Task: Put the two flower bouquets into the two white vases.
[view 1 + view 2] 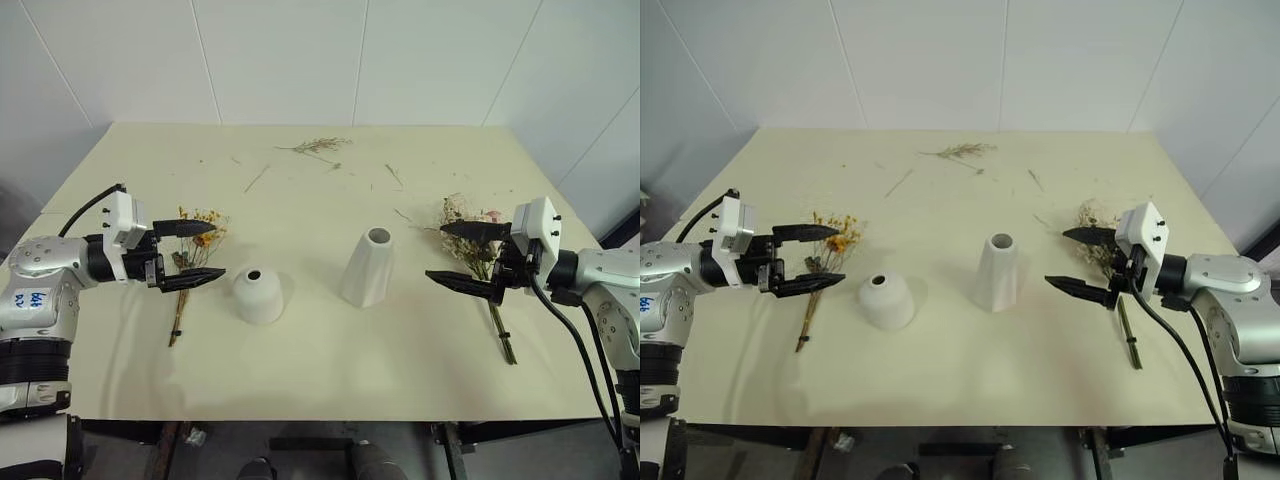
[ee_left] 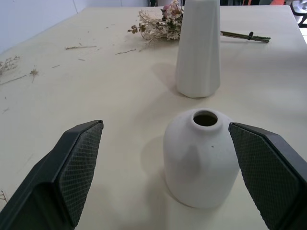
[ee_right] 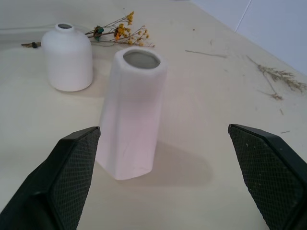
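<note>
We see both vases standing upright on the cream table [image 1: 330,380], between our two claws. The left gripper [image 1: 197,254] points inward with its jaws spread wide and nothing between them. Just ahead of its tips, a little beyond the lower finger, stands the short vase [image 1: 258,294], its small round mouth up; the left wrist view shows it framed between the two fingers [image 2: 79,167] but apart from both. The yellow bouquet [image 1: 195,262] lies flat on the table directly under this claw, blossoms below the upper finger and its thin stem running back toward the table's near edge.

The right gripper [image 1: 462,256] also points inward, jaws fully apart and empty. Ahead of its tips, with a clear gap of bare table, stands the tall vase [image 1: 367,267]; the right wrist view shows it between the two fingers, closer to the finger nearer the short vase, not touching. The pink bouquet [image 1: 470,225] lies on the table beneath and just behind this claw's fingers, its green stems trailing back toward the near edge.

Loose dried twigs [image 1: 316,147] lie well beyond both claws, near the far edge.
</note>
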